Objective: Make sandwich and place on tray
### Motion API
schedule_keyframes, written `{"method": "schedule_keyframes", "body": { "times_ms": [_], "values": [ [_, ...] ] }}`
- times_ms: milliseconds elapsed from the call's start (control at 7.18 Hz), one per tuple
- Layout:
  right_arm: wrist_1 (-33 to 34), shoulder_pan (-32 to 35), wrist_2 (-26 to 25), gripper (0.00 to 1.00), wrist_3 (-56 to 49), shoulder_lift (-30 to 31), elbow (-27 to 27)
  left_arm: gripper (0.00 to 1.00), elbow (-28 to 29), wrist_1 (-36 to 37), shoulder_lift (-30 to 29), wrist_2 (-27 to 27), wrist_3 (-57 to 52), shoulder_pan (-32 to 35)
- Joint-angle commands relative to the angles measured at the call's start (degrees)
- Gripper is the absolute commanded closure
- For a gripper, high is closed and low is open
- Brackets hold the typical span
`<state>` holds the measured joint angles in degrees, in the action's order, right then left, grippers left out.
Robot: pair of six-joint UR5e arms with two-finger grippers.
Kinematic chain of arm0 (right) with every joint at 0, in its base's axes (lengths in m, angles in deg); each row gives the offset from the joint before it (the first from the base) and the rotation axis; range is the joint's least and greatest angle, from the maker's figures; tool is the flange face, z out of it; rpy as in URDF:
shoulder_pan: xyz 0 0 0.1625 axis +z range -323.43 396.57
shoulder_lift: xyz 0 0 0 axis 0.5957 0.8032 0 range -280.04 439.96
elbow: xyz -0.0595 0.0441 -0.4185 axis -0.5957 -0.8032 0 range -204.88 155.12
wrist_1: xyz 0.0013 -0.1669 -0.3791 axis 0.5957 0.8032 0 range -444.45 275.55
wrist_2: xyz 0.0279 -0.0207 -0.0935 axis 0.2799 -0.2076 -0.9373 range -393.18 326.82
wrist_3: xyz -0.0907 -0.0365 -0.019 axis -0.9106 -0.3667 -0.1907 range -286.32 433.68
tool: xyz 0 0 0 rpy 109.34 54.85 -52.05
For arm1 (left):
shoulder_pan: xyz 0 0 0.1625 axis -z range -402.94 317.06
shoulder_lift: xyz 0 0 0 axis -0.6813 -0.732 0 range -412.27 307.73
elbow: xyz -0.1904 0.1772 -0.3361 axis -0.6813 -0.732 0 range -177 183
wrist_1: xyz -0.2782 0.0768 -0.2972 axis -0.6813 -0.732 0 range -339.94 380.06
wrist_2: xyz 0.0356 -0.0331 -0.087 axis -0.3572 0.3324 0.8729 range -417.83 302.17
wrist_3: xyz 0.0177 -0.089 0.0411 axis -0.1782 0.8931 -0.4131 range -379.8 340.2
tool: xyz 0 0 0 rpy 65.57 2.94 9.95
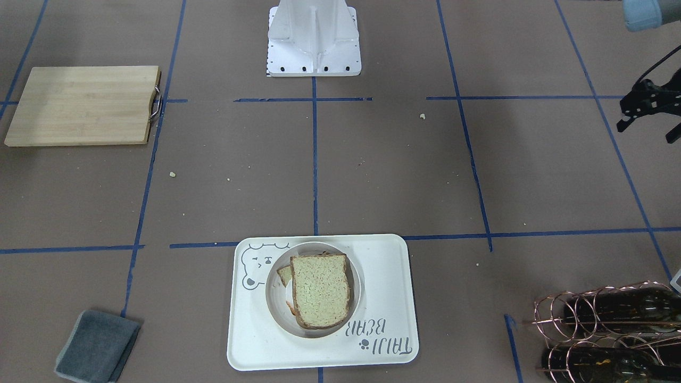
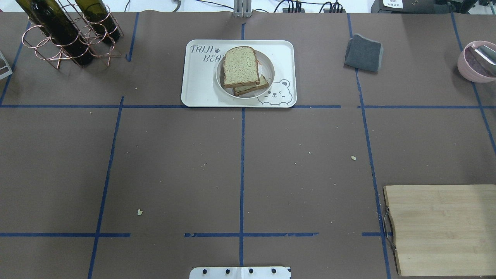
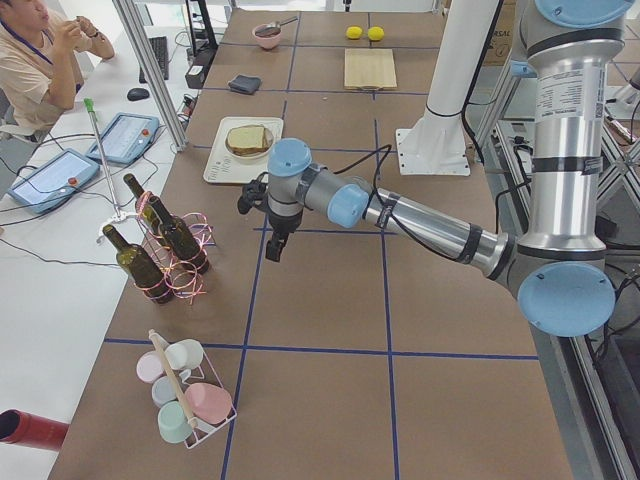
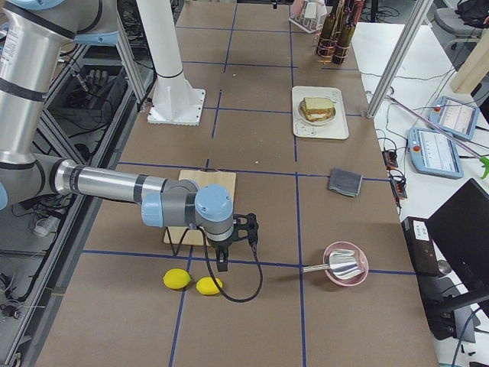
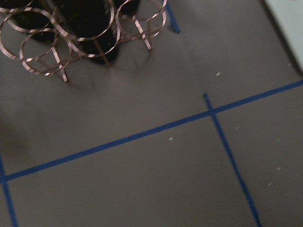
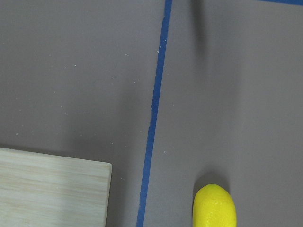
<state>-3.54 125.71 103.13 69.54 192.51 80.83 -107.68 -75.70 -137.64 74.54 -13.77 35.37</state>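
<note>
The sandwich (image 1: 321,290) is two stacked slices of speckled brown-crusted bread on a white plate (image 1: 276,308), which stands on the cream bear tray (image 1: 393,298). It also shows in the overhead view (image 2: 241,66), with the tray (image 2: 197,85) at the far middle. The egg is hidden between the slices. My left gripper (image 1: 645,133) hangs above the table well to the tray's side, near the bottle rack, fingers apart and empty; it also shows in the exterior left view (image 3: 258,230). My right gripper (image 4: 238,252) hovers beyond the cutting board near two lemons; it is open and empty.
A wooden cutting board (image 2: 441,228) lies at the near right. A grey cloth (image 2: 363,53) and a pink bowl (image 2: 478,60) are at the far right. A copper rack with wine bottles (image 2: 66,31) stands at the far left. Two lemons (image 4: 177,279) lie past the board.
</note>
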Motion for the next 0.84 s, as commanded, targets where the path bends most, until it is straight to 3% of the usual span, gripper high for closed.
{"method": "schedule_keyframes", "body": {
  "times_ms": [0, 139, 697],
  "values": [
    [0.03, 0.07, 0.37, 0.0, 0.01, 1.0, 0.02, 0.0, 2.22, 2.15, 6.76, 0.52, -14.06, 8.05],
    [-0.05, 0.07, 0.19, 0.0, 0.01, 1.18, 0.02, 0.0, 1.96, 1.98, 10.63, 0.52, -14.46, 8.77],
    [-0.23, 0.07, -0.34, 0.0, -0.25, 2.06, 0.02, 0.0, 1.96, 3.12, 10.93, 0.17, -14.73, 9.04]
  ]
}}
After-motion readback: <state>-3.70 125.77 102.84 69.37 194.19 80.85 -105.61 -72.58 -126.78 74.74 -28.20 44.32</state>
